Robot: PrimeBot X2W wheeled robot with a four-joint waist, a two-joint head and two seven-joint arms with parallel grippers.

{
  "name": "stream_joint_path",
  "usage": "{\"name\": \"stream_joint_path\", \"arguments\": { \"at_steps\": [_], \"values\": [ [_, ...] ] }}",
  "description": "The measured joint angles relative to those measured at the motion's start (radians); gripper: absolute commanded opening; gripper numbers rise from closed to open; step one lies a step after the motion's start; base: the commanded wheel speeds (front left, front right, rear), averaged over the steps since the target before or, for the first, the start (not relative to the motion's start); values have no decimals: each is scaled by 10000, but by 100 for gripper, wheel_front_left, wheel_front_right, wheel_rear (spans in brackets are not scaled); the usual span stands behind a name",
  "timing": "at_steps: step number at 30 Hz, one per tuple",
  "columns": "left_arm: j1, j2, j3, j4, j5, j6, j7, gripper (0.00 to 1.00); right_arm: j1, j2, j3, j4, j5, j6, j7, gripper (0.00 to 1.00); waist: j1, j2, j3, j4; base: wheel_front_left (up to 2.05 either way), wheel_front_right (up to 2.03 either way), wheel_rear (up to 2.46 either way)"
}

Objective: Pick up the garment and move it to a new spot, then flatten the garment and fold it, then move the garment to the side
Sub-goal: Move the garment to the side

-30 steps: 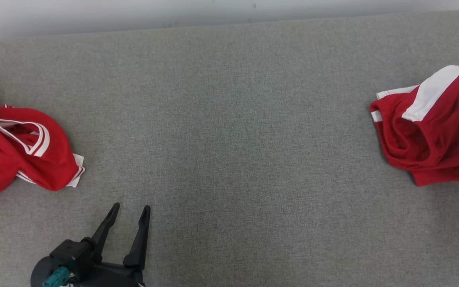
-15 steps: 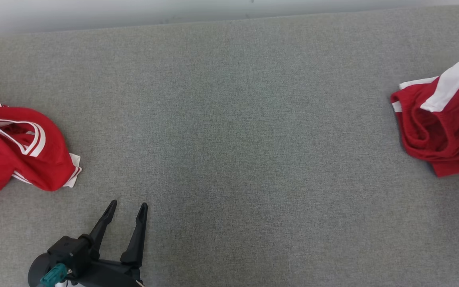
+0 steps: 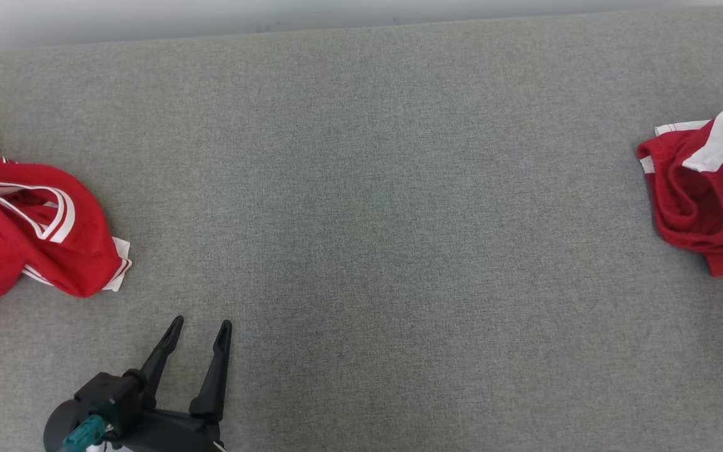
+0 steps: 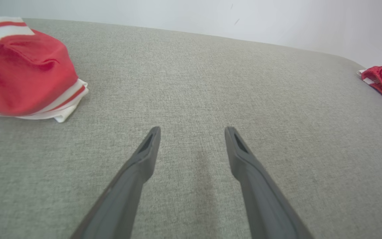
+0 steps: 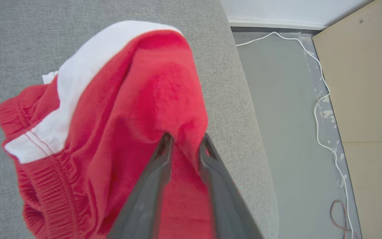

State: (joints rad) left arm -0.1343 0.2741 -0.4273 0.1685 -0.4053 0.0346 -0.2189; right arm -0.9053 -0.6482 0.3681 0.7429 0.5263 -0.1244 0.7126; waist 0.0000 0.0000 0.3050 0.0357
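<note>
Head view: my left gripper (image 3: 201,321) sits low on the left over the grey cushion (image 3: 374,207), its fingers spread wide with nothing between them, where it was a second ago. The jersey (image 3: 16,232) lies crumpled at the left edge, and it has hardly shifted in the picture. The shorts (image 3: 706,201) are at the far right. They have slid further right than a second ago, and more of them is now cut off by the picture's edge. The cushion's far edge also sits a little higher in the picture, so the camera has moved slightly.

Left wrist view: the two fingers stand well apart above bare cushion. The jersey is at the upper left and a corner of the shorts is at the far right, both well clear of the fingers.

Right wrist view: the right gripper (image 5: 186,137) has its fingers a narrow gap apart. Red cloth of the shorts lies in that gap and is bunched over the tips. I cannot tell whether they are pinching it. The shorts rest on the cushion near its right edge, white band uppermost. Past that edge I see floor (image 5: 284,116), a white cable (image 5: 320,99) and a beige panel (image 5: 366,83).
</note>
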Motion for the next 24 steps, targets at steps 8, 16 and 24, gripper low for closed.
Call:
{"name": "stream_joint_path", "arguments": {
  "at_steps": [8,16,24],
  "values": [
    [-3,-205,-8,403,-77,0,-2,100,-73,-71,453,199,-516,111,-150,100,0,0,-383,-34,0,0,0],
    [30,-610,385,744,-566,182,-77,100,314,1053,-454,-915,890,732,-2042,100,0,-1,-1169,-65,0,0,0],
    [514,-420,959,800,-591,456,-199,100,2058,1605,-1003,-2123,1425,905,-4015,100,-1,-1,-2149,-140,0,0,0]
  ]
}}
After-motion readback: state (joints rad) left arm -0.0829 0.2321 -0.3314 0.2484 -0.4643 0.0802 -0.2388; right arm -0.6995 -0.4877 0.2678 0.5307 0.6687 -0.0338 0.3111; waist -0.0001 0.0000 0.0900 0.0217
